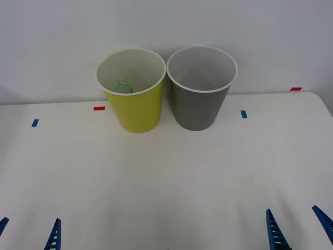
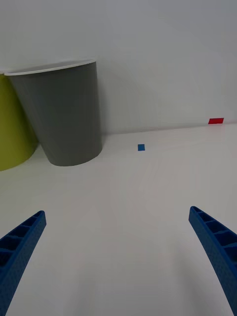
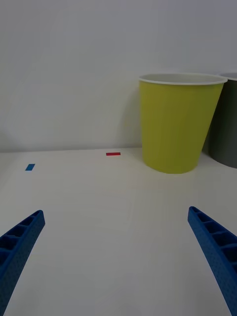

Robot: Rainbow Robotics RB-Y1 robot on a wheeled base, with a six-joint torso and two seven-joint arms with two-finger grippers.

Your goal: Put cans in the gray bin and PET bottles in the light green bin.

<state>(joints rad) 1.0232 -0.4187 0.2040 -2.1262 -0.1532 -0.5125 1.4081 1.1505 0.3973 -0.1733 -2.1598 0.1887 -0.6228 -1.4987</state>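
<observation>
While both arms are raised at the near edge of the white table (image 1: 166,177), the left gripper (image 1: 28,234) and the right gripper (image 1: 299,226) each hold their blue ribbed fingers spread wide, with nothing between them. The left gripper hovers over the near left corner, the right gripper over the near right corner, and bare tabletop stretches from both toward the far wall.

Well apart from either gripper, at the far middle of the table, two tapered bins stand upright side by side, their white rims touching or nearly so. The light green bin (image 1: 136,104) stands on the left, far and to the right of the left gripper; the gray bin (image 1: 200,101) stands on the right, far and to the left of the right gripper.

Inside the light green bin, low against its left inner wall, lies the PET bottle (image 1: 122,87), seen as a clear, greenish shape; its label and cap cannot be made out. The gray bin's pale inside shows no contents from the front view.

Small tape marks dot the far part of the table: a red mark (image 1: 99,108) and a blue mark (image 1: 35,123) to the left of the bins, a blue mark (image 1: 243,114) and a red mark (image 1: 295,89) to the right.
</observation>
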